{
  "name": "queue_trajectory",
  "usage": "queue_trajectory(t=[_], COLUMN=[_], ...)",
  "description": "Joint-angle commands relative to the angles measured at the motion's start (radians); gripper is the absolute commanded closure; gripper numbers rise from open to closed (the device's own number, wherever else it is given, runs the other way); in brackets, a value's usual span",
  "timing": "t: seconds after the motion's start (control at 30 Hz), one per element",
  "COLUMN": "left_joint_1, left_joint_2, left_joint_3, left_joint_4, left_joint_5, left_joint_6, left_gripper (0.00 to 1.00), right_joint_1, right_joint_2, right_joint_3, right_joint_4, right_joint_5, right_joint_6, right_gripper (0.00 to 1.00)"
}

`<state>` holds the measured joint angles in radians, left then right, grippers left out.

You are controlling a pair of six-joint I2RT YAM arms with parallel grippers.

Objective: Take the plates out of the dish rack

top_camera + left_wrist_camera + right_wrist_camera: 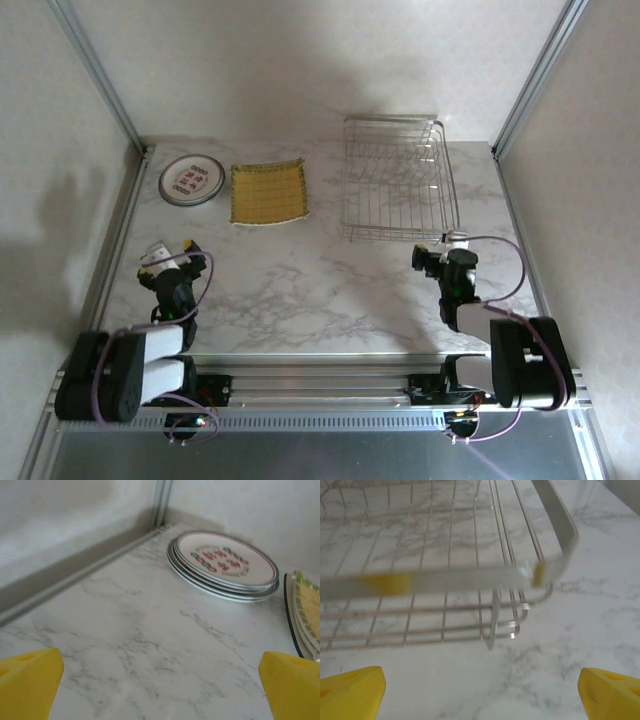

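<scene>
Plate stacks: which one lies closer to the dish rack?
The yellow woven square stack; it lies between the round white stack and the dish rack.

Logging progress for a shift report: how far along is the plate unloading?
Looks done: the dish rack holds no plates; the round plates sit stacked far left, the yellow square plates beside them. In hand: nothing, left gripper and right gripper open, empty. Left: nothing apparent.

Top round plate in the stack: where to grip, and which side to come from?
Take the top plate by its near rim, with the left gripper coming low from the front. It lies flat, so only the raised rim offers an edge. The yellow plates crowd its right and a wall stands behind, so the near side is likely freest.
</scene>
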<state>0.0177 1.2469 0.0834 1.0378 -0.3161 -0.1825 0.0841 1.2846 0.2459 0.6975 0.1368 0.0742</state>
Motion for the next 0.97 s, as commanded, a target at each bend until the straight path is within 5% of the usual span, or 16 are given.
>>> queue_trajectory(t=[0.0, 0.17, 0.3, 0.37, 0.93], left_joint_1=[0.016, 0.062, 0.064, 0.061, 0.041], left_joint_2=[0.085, 0.159, 0.304, 0.28, 0.29], left_joint_3=[0.124, 0.062, 0.051, 0.106, 0.121], left_joint_4=[0.07, 0.29, 0.46, 0.308, 0.299], left_joint_5=[0.099, 0.168, 0.238, 0.25, 0.245], left_joint_6=[0.023, 0.044, 0.071, 0.078, 0.105], left_gripper=[0.0, 0.0, 0.0, 0.0, 0.0], right_joint_1=[0.006, 0.011, 0.002, -0.005, -0.014], right_joint_2=[0.063, 0.282, 0.259, 0.263, 0.26], right_joint_3=[0.08, 0.096, 0.142, 0.141, 0.145], right_joint_4=[0.09, 0.291, 0.155, 0.166, 0.154], right_joint_5=[0.003, 0.001, -0.003, -0.015, -0.046], right_joint_6=[-0.047, -0.078, -0.055, -0.054, -0.056], right_gripper=[0.01, 0.01, 0.01, 0.01, 0.01])
